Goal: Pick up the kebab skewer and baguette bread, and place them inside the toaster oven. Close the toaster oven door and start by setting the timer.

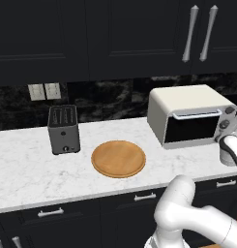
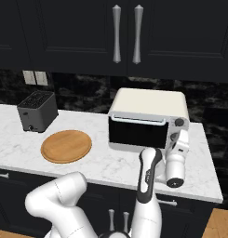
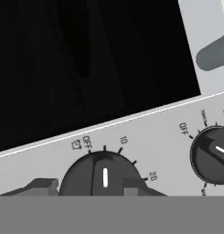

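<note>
The oven sits at the right end of the marble counter, back against the dark wall, and its door is up and shut, the silver handle running along the top edge of the dark glass. The gripper is right at the oven's knob panel on the front right; in the right base view the hand is pressed in close to those knobs. From the hand view, the two dark fingertips stand on either side of the timer knob, one to each flank, jaws partly apart and straddling it, though whether they actually press on the knob I cannot tell. The knob's white pointer points up between the OFF and 10 marks. A second knob sits just beside it with its own OFF mark, pointer angled away. Over on the counter, a round wooden board lies bare in front, between the oven and a small black toaster standing well to the left. Skewer and baguette are not to be made out through the dark glass. Dark cabinets with silver pulls hang above.
</note>
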Controlling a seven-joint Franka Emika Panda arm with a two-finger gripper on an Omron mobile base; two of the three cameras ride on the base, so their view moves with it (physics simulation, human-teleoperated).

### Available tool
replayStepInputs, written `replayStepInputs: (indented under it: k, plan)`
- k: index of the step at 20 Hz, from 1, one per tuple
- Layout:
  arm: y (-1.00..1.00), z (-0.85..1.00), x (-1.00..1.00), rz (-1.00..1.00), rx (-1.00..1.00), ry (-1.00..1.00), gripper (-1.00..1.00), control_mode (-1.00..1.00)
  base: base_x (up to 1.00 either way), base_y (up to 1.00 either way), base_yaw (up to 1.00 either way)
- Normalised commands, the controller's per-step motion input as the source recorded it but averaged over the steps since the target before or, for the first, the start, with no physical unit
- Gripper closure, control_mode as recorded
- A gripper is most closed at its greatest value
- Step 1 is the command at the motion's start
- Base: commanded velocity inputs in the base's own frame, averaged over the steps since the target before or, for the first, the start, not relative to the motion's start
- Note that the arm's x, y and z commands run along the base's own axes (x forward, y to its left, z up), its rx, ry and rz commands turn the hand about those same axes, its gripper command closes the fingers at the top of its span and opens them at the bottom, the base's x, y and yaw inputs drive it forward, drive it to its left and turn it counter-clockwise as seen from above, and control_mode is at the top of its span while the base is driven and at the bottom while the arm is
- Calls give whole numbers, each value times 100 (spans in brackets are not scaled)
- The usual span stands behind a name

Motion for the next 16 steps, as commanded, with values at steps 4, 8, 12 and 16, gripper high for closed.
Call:
replayStepInputs:
  k: [4,8,12,16]
  plan:
    - [-1,0,9,-4,21,0,100,-100,0,0,0]
    - [-7,0,18,-5,20,1,100,-100,0,0,0]
    - [-14,0,18,-6,21,5,100,-100,0,0,0]
    - [-18,0,6,-6,24,8,100,-100,0,0,0]
